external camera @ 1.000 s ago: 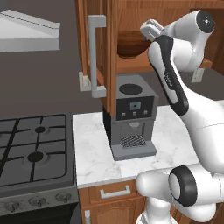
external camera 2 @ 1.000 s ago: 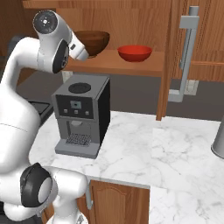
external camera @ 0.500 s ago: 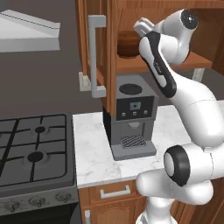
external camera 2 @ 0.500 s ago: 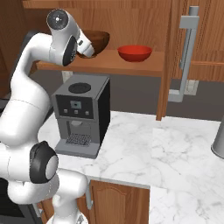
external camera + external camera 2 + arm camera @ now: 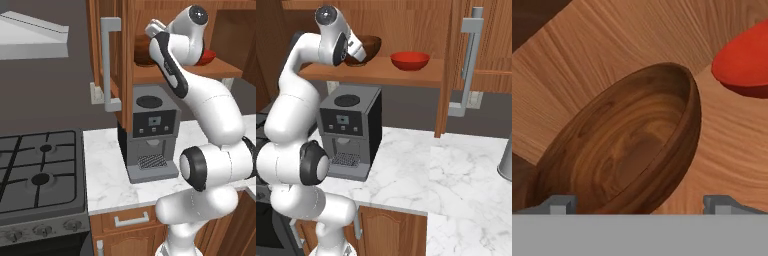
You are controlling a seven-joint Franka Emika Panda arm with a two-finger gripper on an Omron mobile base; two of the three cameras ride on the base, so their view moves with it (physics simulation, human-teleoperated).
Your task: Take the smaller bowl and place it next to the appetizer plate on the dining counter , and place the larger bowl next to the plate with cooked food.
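Wooden cabinet shelf [image 5: 406, 77] carries two bowls, apart. Larger bowl [image 5: 624, 150], dark grained wood, sits between the two finger tips [image 5: 559, 205] in the hand view. Smaller bowl [image 5: 744, 60], glossy red, lies beyond the right-hand tip.
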